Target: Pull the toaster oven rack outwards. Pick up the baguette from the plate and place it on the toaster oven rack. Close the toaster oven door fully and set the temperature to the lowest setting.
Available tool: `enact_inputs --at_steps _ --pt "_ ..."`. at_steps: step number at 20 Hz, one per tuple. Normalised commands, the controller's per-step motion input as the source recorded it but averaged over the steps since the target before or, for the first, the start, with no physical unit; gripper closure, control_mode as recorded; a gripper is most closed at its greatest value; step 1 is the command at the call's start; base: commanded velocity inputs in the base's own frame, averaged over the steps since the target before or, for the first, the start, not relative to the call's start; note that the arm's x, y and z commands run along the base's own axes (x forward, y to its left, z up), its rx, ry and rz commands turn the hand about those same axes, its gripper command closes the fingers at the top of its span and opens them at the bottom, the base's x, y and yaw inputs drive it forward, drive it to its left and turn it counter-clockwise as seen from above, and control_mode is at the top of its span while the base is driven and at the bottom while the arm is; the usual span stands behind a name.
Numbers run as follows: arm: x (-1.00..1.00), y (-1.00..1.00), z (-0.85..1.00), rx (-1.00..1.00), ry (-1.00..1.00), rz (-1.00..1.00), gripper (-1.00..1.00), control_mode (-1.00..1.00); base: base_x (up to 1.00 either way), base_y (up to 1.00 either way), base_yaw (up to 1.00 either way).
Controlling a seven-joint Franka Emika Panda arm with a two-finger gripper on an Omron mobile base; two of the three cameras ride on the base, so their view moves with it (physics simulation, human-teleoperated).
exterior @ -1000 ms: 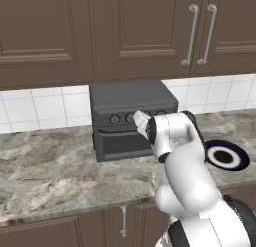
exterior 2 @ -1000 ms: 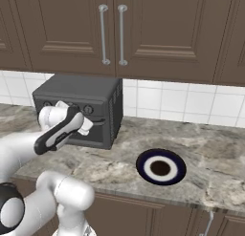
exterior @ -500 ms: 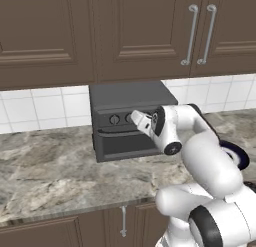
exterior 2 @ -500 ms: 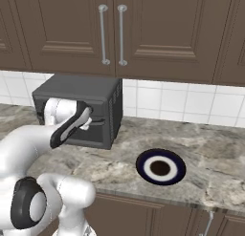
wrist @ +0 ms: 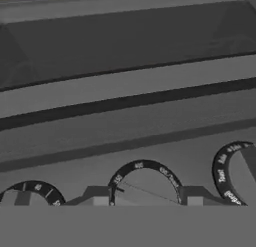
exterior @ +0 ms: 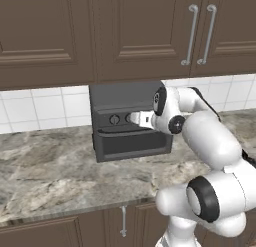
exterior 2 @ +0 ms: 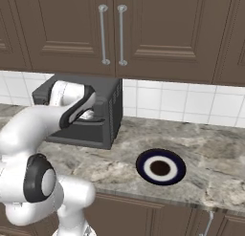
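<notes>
Toaster oven (exterior: 131,122) at back of tabletop (exterior: 45,176), toaster oven door (exterior: 134,143) shut. Plate (exterior 2: 161,167) bare, baguette presumably inside. Arm swung up and in since a second ago; claw (exterior: 141,119) now pressed to knob row, fingertips (wrist: 97,196) straddling one dial (wrist: 145,183), half-closed about it; firm grip uncertain. Judgement: only temperature setting left; turn to lowest.

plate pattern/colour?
The plate is dark blue with a white ring and a dark centre; the right base view shows it best.
</notes>
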Motion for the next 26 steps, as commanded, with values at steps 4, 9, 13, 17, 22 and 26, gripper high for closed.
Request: enact_inputs --at_steps 4,9,13,17,22,26 --pt "0.31 0.00 0.00 -1.00 0.16 0.29 1.00 -1.00 0.00 0.00 0.00" --pt "0.33 0.00 0.00 -1.00 0.15 0.30 1.00 -1.00 0.00 0.00 0.00" --pt "0.32 0.00 0.00 -1.00 0.20 0.26 1.00 -1.00 0.00 0.00 0.00" --pt "0.37 -0.07 0.00 -1.00 0.31 0.18 1.00 -1.00 0.00 0.00 0.00" --pt "0.46 -0.11 0.00 -1.00 0.34 0.17 1.00 -1.00 0.00 0.00 0.00" --pt "0.55 -0.01 0.00 -1.00 0.35 0.19 1.00 -1.00 0.00 0.00 0.00"
